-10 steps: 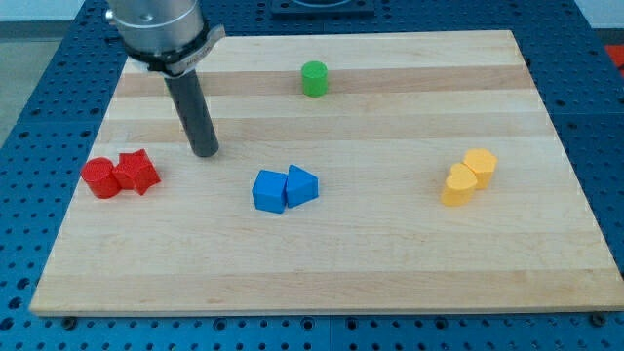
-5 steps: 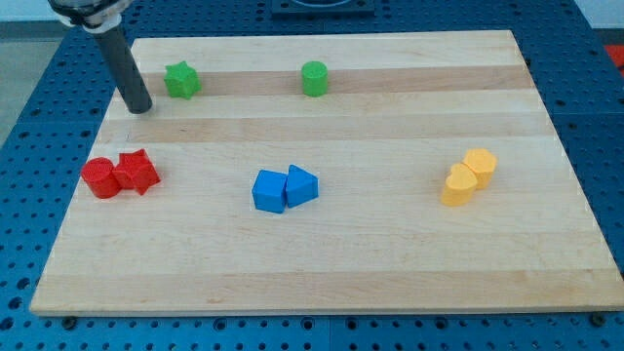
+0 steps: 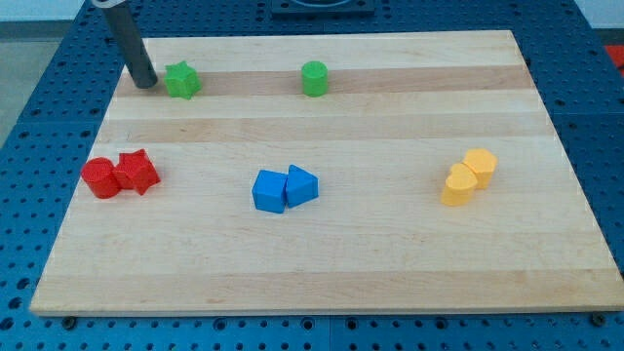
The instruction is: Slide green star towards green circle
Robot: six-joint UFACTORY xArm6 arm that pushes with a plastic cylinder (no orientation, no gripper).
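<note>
Camera view: my tip point(image 3: 145, 82) just left of green star point(image 3: 181, 80) (green circle point(image 3: 314, 78) farther right); no gripper.

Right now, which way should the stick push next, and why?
Probably straight toward the view's right. My tip sits just left of the green star, and the green circle lies farther right in the same row, so a rightward push should carry the star toward it.
</note>
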